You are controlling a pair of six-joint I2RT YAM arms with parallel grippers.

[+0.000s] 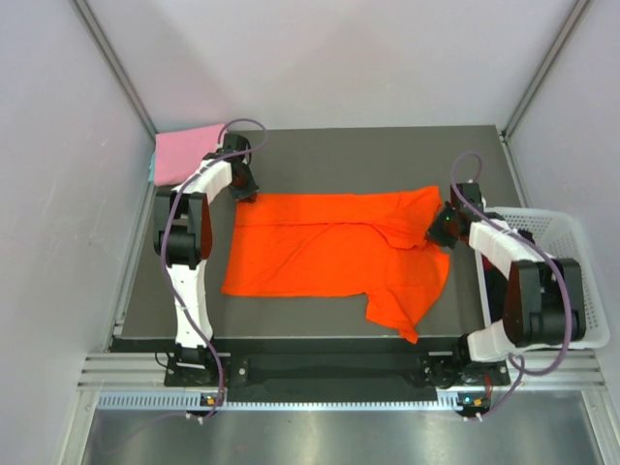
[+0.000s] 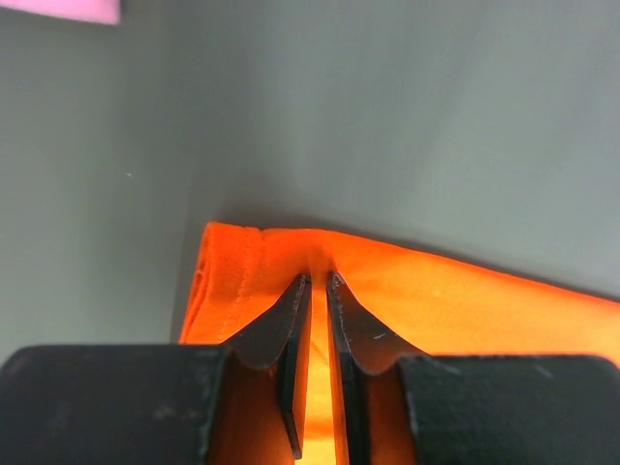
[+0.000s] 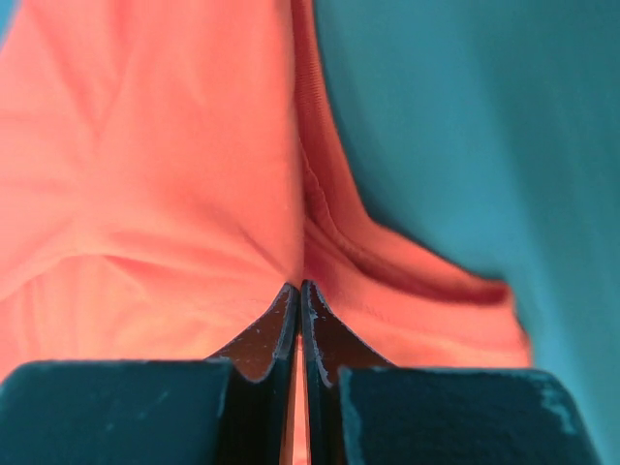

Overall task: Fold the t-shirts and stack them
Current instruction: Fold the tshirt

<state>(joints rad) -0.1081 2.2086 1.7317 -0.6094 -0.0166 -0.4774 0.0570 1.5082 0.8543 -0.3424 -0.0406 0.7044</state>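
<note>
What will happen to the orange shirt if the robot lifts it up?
It will probably droop: the orange shirt lies wrinkled and bunched near one sleeve. It would likely sag between the left gripper and right gripper, which pinch only small bits. It looks thin, so probably light.

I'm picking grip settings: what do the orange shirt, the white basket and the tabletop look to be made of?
The orange shirt: soft knit cloth, matte. It wrinkles and folds, and the left wrist view shows a stitched hem.
The white basket: probably rigid plastic, judging by its moulded open lattice.
The tabletop: a smooth, matte dark grey surface. Whether it is mat, laminate or painted board cannot be told.
</note>
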